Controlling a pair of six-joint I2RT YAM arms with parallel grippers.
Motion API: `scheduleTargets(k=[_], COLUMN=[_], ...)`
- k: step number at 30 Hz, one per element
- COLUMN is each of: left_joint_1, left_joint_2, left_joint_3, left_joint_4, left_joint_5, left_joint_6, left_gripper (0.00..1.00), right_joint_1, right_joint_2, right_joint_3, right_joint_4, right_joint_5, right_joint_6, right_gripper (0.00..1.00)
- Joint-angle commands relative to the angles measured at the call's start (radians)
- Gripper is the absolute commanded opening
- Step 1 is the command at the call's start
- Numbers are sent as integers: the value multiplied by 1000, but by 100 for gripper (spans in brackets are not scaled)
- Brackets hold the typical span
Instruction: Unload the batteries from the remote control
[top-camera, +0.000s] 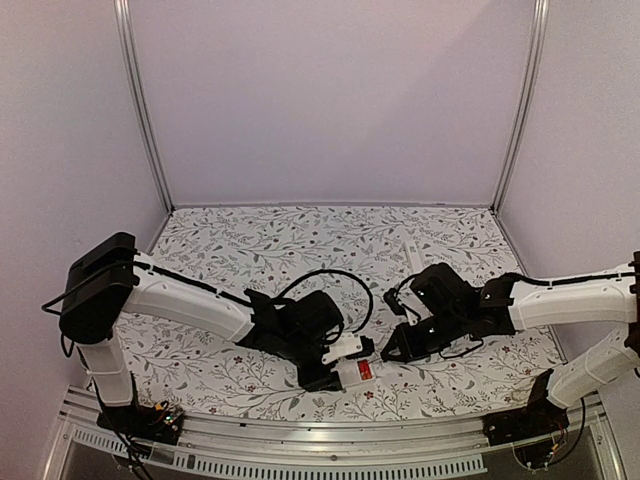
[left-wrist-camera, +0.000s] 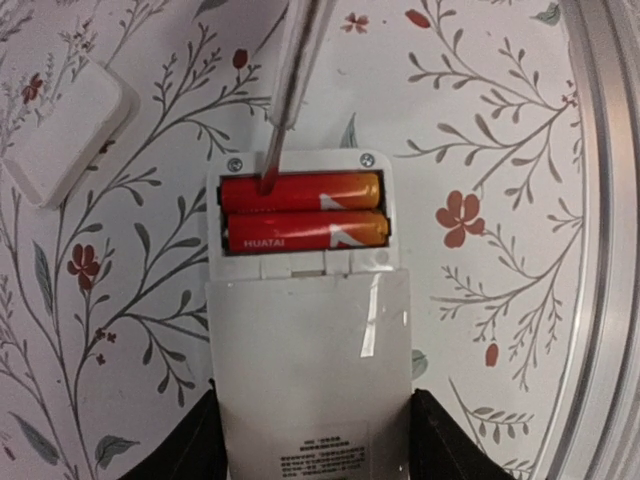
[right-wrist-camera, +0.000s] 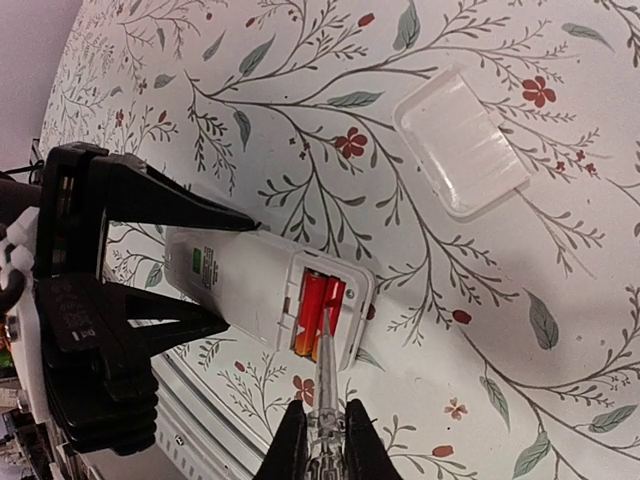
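Your left gripper (left-wrist-camera: 315, 445): jaws partway apart, clamped on the long sides of the white remote (left-wrist-camera: 310, 350), which lies back face up. Your right gripper (right-wrist-camera: 325, 445): jaws pinched together on a clear-handled screwdriver (right-wrist-camera: 322, 365).

Left wrist view only: you see the screwdriver tip touching the upper of the batteries (left-wrist-camera: 305, 229), near its left end. The lower one reads HUATAI. Two screws sit at the compartment's top corners.

Right wrist view only: both left fingers flank the remote, and there is a green label on its back.

Top view only: both arms meet low near the front edge of the floral table (top-camera: 300, 240). The batteries there are just a red speck.

Count:
- Two batteries, red-orange, side by side in the open compartment.
- One remote.
- One loose white cover (right-wrist-camera: 460, 140), flat on the table, apart from the remote.
- One screwdriver.
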Motion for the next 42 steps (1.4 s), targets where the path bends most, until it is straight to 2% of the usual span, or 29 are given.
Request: scheduleTargets(k=[1, 11, 14, 18, 28, 35, 42], left_joint_1=[9, 4, 3, 3, 3, 6, 15], left_joint_2=[41, 51, 53, 56, 70, 75, 83], left_joint_3=[-12, -9, -9, -10, -9, -8, -1], left_joint_4=[-15, -18, -19, -18, -19, -21, -30], left_joint_5=[-65, -70, -72, -70, -94, -122, -167], left_joint_6=[27, 30, 31, 34, 42, 47, 46], left_gripper=[33, 32, 32, 31, 31, 31, 30], right_joint_1=[6, 6, 6, -5, -121, -126, -127], right_joint_2=[41, 88, 102, 124, 112, 156, 108], right_joint_3=[40, 88, 69, 21, -152, -151, -164], right_joint_4=[-24, -109, -73, 41, 418, 515, 562], right_joint_5=[1, 50, 31, -56, -405, -556, -659], right_joint_6=[11, 21, 23, 28, 31, -11, -5], right_gripper=[0, 0, 0, 0, 0, 0, 0])
